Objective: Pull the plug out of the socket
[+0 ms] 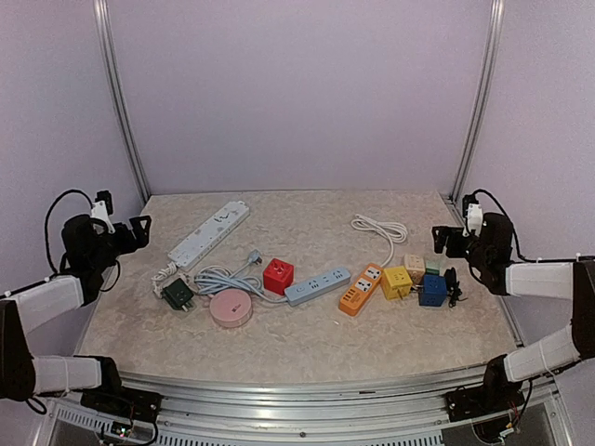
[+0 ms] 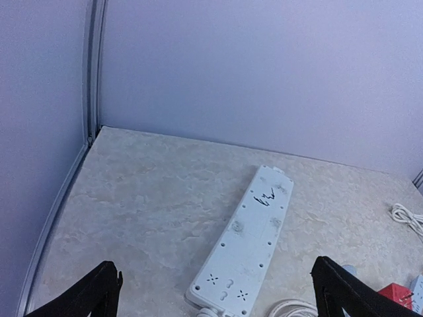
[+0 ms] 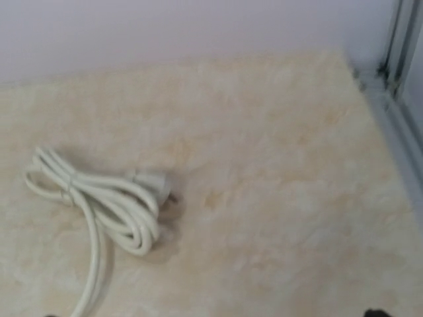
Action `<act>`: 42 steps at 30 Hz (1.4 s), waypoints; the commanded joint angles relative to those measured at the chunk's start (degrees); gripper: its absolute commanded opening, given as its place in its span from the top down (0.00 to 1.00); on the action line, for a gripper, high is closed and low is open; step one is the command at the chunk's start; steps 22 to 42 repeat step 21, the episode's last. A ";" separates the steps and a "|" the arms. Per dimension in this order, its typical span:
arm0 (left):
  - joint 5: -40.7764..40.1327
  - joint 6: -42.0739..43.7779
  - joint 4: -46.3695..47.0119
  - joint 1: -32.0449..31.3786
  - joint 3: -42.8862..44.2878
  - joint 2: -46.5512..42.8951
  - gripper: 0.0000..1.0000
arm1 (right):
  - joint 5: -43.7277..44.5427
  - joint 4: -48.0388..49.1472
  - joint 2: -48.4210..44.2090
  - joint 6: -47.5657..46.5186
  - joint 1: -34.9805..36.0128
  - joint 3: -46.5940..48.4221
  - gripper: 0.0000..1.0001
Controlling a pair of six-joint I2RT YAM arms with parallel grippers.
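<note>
Several sockets lie in a row mid-table: a red cube, a light blue strip, an orange strip, a yellow cube against the orange strip's end, and a blue cube with a black plug at its right side. A dark green plug block lies at the left. My left gripper is open and empty, raised at the left edge, with the long white strip on the table beyond its fingertips. My right gripper is raised at the right edge, empty, its jaws spread beyond its wrist view.
A pink round puck sits near the front beside a grey coiled cable with a loose plug. A white coiled cable lies at the back right. Beige and green cubes stand behind the blue one. Metal rails border the table.
</note>
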 commanded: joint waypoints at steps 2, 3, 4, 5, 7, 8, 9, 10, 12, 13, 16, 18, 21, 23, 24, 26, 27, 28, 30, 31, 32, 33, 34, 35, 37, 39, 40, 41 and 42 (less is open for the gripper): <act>-11.57 5.64 14.78 0.55 -7.16 -1.16 0.01 | 0.10 21.05 -4.72 -3.16 -3.34 -10.63 0.00; -12.76 6.32 15.42 0.57 -7.79 -0.98 0.01 | 0.74 23.05 -4.82 -3.40 -4.65 -12.13 0.00; -13.54 7.03 16.22 0.58 -8.34 -0.75 0.01 | 1.03 23.99 -4.96 -3.83 -5.27 -13.08 0.00; -13.94 7.76 16.68 0.56 -8.94 -0.43 0.01 | 1.21 24.01 -5.26 -4.32 -5.36 -13.25 0.00; -14.44 8.88 18.60 0.53 -10.36 0.34 0.01 | 2.27 24.75 -5.52 -5.20 -5.37 -13.98 0.00; -14.56 8.95 19.61 0.58 -11.10 1.10 0.01 | 3.15 25.80 -5.50 -5.43 -5.37 -14.62 0.00; -14.42 8.89 20.41 0.58 -11.50 1.62 0.01 | 3.70 26.76 -5.50 -5.62 -5.37 -15.11 0.00; -13.87 8.75 20.47 0.58 -11.46 2.39 0.01 | 3.93 27.08 -5.65 -5.63 -5.37 -15.37 0.00; -13.69 7.93 19.86 0.54 -10.61 3.39 0.01 | 3.99 27.32 -5.99 -5.32 -5.38 -15.66 0.00; -13.69 7.50 19.74 0.57 -10.28 3.94 0.01 | 4.09 27.33 -6.10 -5.23 -5.37 -15.73 0.00; -13.43 7.33 19.73 0.57 -9.93 4.92 0.01 | 3.37 27.27 -6.41 -5.10 -5.37 -15.69 0.00; -13.36 7.41 20.02 0.58 -10.28 4.89 0.01 | 3.25 27.32 -6.59 -5.03 -5.39 -15.72 0.00; -13.39 7.30 20.13 0.53 -10.80 4.23 0.01 | 3.89 27.41 -6.76 -5.04 -5.40 -15.76 0.00; -13.39 7.30 20.13 0.53 -10.80 4.23 0.01 | 3.89 27.41 -6.76 -5.04 -5.40 -15.76 0.00; -13.39 7.30 20.13 0.53 -10.80 4.23 0.01 | 3.89 27.41 -6.76 -5.04 -5.40 -15.76 0.00; -13.39 7.30 20.13 0.53 -10.80 4.23 0.01 | 3.89 27.41 -6.76 -5.04 -5.40 -15.76 0.00; -13.39 7.30 20.13 0.53 -10.80 4.23 0.01 | 3.89 27.41 -6.76 -5.04 -5.40 -15.76 0.00; -13.39 7.30 20.13 0.53 -10.80 4.23 0.01 | 3.89 27.41 -6.76 -5.04 -5.40 -15.76 0.00; -13.39 7.30 20.13 0.53 -10.80 4.23 0.01 | 3.89 27.41 -6.76 -5.04 -5.40 -15.76 0.00; -13.39 7.30 20.13 0.53 -10.80 4.23 0.01 | 3.89 27.41 -6.76 -5.04 -5.40 -15.76 0.00; -13.39 7.30 20.13 0.53 -10.80 4.23 0.01 | 3.89 27.41 -6.76 -5.04 -5.40 -15.76 0.00; -13.39 7.30 20.13 0.53 -10.80 4.23 0.01 | 3.89 27.41 -6.76 -5.04 -5.40 -15.76 0.00; -13.39 7.30 20.13 0.53 -10.80 4.23 0.01 | 3.89 27.41 -6.76 -5.04 -5.40 -15.76 0.00; -13.39 7.30 20.13 0.53 -10.80 4.23 0.01 | 3.89 27.41 -6.76 -5.04 -5.40 -15.76 0.00; -13.39 7.30 20.13 0.53 -10.80 4.23 0.01 | 3.89 27.41 -6.76 -5.04 -5.40 -15.76 0.00; -13.39 7.30 20.13 0.53 -10.80 4.23 0.01 | 3.89 27.41 -6.76 -5.04 -5.40 -15.76 0.00; -13.39 7.30 20.13 0.53 -10.80 4.23 0.01 | 3.89 27.41 -6.76 -5.04 -5.40 -15.76 0.00; -13.39 7.30 20.13 0.53 -10.80 4.23 0.01 | 3.89 27.41 -6.76 -5.04 -5.40 -15.76 0.00; -13.39 7.30 20.13 0.53 -10.80 4.23 0.01 | 3.89 27.41 -6.76 -5.04 -5.40 -15.76 0.00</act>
